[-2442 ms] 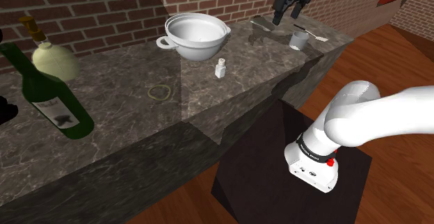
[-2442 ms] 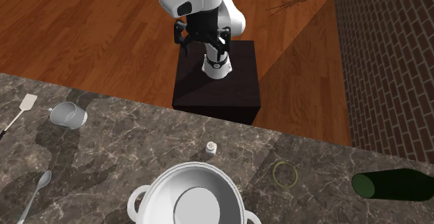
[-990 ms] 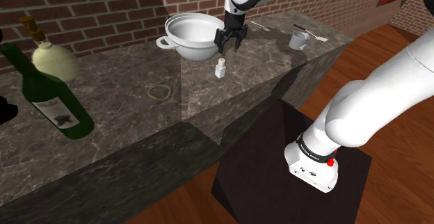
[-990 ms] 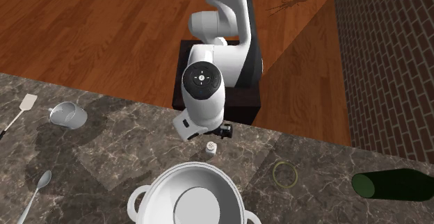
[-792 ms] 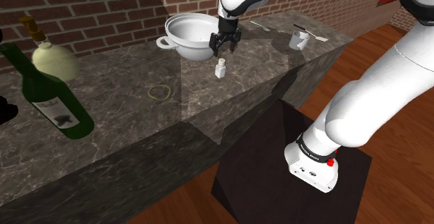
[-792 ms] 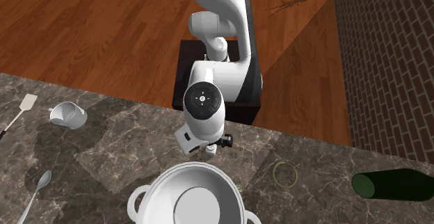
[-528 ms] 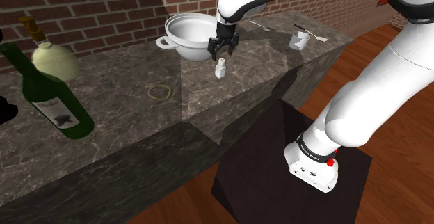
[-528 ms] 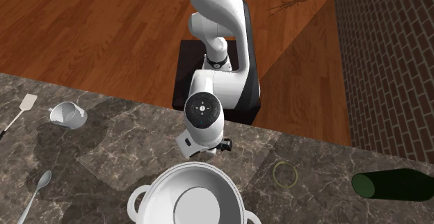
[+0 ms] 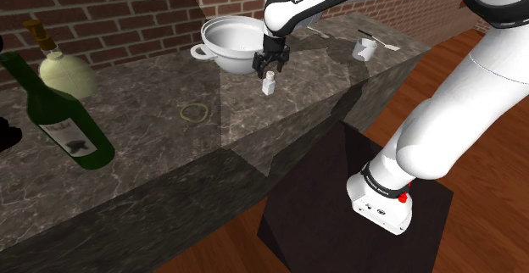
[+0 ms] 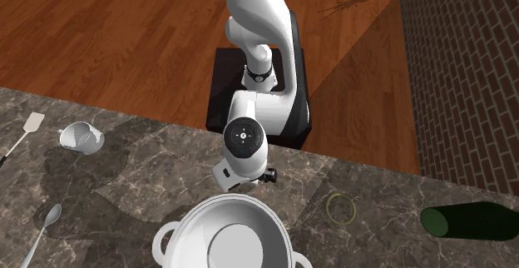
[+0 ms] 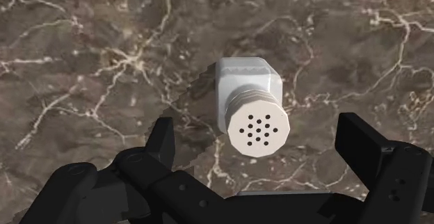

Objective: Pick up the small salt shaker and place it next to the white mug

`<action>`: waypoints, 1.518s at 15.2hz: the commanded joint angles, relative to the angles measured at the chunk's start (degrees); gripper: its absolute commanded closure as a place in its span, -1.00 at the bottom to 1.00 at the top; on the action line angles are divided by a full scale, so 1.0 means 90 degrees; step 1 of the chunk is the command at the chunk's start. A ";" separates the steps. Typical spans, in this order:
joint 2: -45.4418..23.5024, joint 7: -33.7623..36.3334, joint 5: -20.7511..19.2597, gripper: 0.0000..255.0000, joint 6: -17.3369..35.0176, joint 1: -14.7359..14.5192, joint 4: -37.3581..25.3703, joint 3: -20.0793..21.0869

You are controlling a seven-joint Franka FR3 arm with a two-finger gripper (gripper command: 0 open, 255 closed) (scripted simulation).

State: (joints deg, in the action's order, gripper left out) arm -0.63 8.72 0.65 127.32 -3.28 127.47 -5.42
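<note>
Now, arm (image 9: 475, 85) stretched over the marble counter (image 9: 153, 136), wrist turned straight down, gripper (image 9: 270, 66) above the small salt shaker (image 9: 270, 84), fingers (image 11: 161, 142) spread wide and clasping nothing, shaker upright just beside the white pot (image 9: 240, 44), white mug (image 9: 364, 49) well apart from that pot.

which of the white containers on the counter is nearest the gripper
The small salt shaker, directly under the open gripper; the two-handled pot sits beside it, the mug farther off.
</note>
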 commanded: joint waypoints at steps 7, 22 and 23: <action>-0.0001 0.0000 0.0000 1.00 0.0003 0.0000 0.0001 0.0000; 0.0360 0.0038 -0.0045 1.00 -0.0755 -0.0003 -0.0397 0.0004; 0.0394 0.0041 -0.0048 1.00 -0.0839 -0.0003 -0.0448 0.0005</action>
State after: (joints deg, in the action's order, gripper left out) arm 2.75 9.12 0.24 120.64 -3.33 124.12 -5.36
